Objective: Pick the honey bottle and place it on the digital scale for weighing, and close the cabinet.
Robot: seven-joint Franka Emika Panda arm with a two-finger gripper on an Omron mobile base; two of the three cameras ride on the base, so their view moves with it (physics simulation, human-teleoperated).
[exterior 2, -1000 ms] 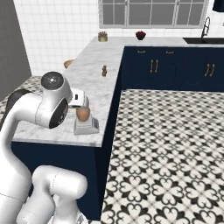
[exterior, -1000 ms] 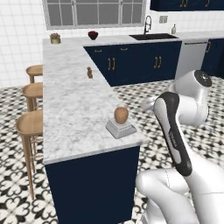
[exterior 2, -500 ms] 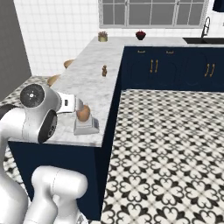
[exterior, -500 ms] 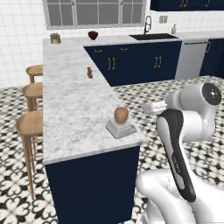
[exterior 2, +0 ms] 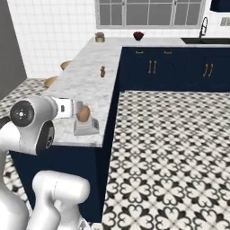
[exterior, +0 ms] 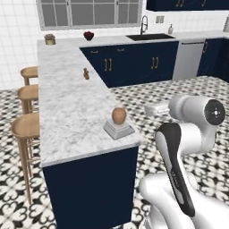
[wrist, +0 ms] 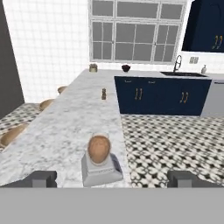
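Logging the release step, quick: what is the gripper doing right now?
Gripper: open and holding nothing, its fingertips spread wide; the honey bottle sits on the digital scale ahead of it.

Sitting upright on the digital scale (exterior: pixel 119 130): the honey bottle (exterior: pixel 118 116), amber-brown and egg-shaped. Resting near the front right corner of the white marble worktop (exterior: pixel 71 107), close to its edge. Standing farther back on the same worktop, well apart: a small brown shaker (exterior: pixel 86 74). Lining the worktop's left side: three wooden stools (exterior: pixel 25 126). Rising from the lower right: the white arm (exterior: pixel 188 134), elbow bent, wrist section reaching left toward the worktop corner, apart from the scale. Running along the back wall: navy base cabinets (exterior: pixel 129 65) with brass handles, a sink with a dark faucet (exterior: pixel 143 26), a grey dishwasher (exterior: pixel 188 60).
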